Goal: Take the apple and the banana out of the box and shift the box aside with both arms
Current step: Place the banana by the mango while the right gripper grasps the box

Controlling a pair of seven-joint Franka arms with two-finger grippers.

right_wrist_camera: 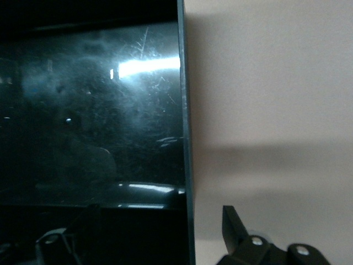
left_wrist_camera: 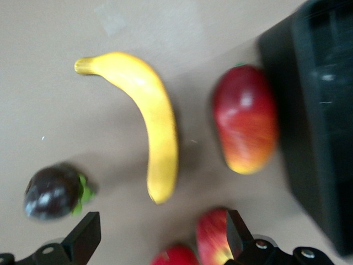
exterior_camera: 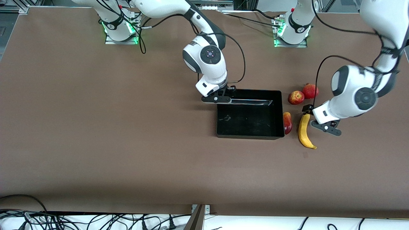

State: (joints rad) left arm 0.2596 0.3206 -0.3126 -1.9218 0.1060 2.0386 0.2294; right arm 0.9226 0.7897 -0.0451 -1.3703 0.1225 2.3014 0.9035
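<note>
A: Where is the black box (exterior_camera: 250,113) right now?

B: It sits flat on the brown table (exterior_camera: 96,127), about midway between the edge nearest the front camera and the edge where the arms are mounted, somewhat toward the left arm's end. Nothing lies inside it.

A: And the right gripper (exterior_camera: 220,97)?

B: At the box's corner toward the right arm's end, on the side farther from the front camera. Its fingers (right_wrist_camera: 236,223) are spread, one on each side of the wall, not pinching it.

A: The fruit?

B: All outside the box, toward the left arm's end. The mango (exterior_camera: 287,122) touches the box's end wall. The banana (exterior_camera: 305,131) lies just beside it. The apple (exterior_camera: 296,97) and pomegranate (exterior_camera: 310,91) touch each other, farther from the front camera than the banana. The left wrist view also shows a dark purple fruit (left_wrist_camera: 53,192) beside the banana.

A: The left gripper (exterior_camera: 321,123)?

B: Well above the table beside the banana's end nearer the apple, fingers (left_wrist_camera: 84,234) spread wide, holding nothing.
</note>
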